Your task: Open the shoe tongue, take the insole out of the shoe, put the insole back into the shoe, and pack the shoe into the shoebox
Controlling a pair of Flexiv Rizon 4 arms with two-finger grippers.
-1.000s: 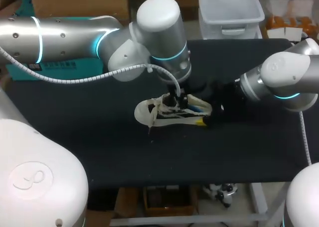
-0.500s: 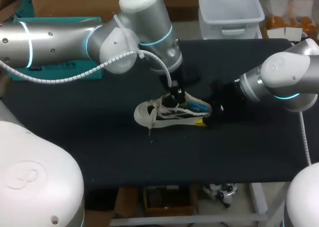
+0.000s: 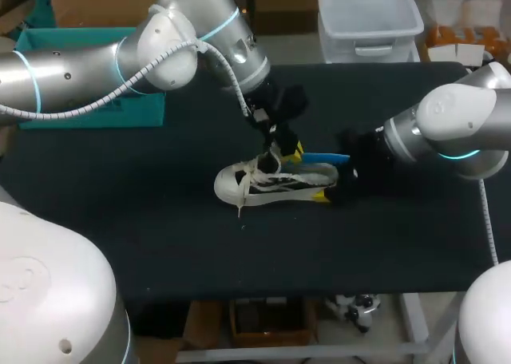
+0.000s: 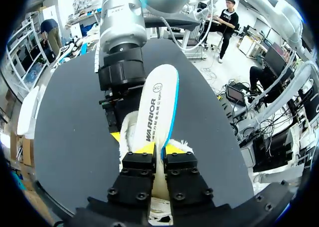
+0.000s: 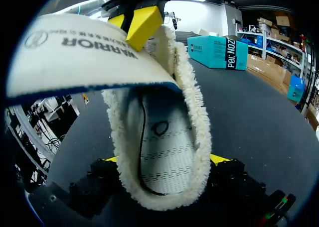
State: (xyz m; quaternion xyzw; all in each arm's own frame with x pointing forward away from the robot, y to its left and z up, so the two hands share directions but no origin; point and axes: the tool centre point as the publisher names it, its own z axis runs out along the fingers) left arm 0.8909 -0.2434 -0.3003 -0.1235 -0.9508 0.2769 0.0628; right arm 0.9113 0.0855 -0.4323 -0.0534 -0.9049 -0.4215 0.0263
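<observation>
At the black tabletop's [image 3: 160, 244] middle, the right gripper [image 5: 165, 160] clamps the sneaker [image 3: 271, 184] by its heel. The left gripper [image 4: 158, 148] pinches the half-out insole [image 4: 157, 107]. Removal seems under way; next, the insole likely needs pulling clear.

Three views of one black-topped table [image 3: 160, 220].
The head view looks down from above and behind, farthest off. The left wrist view looks along its fingers, close over the white insole with a blue edge [image 4: 159, 105], toward the right arm [image 4: 122, 33]. The right wrist view faces back, very near, into the white fleece-lined shoe [image 5: 164, 152]. All three share shoe and insole.
</observation>
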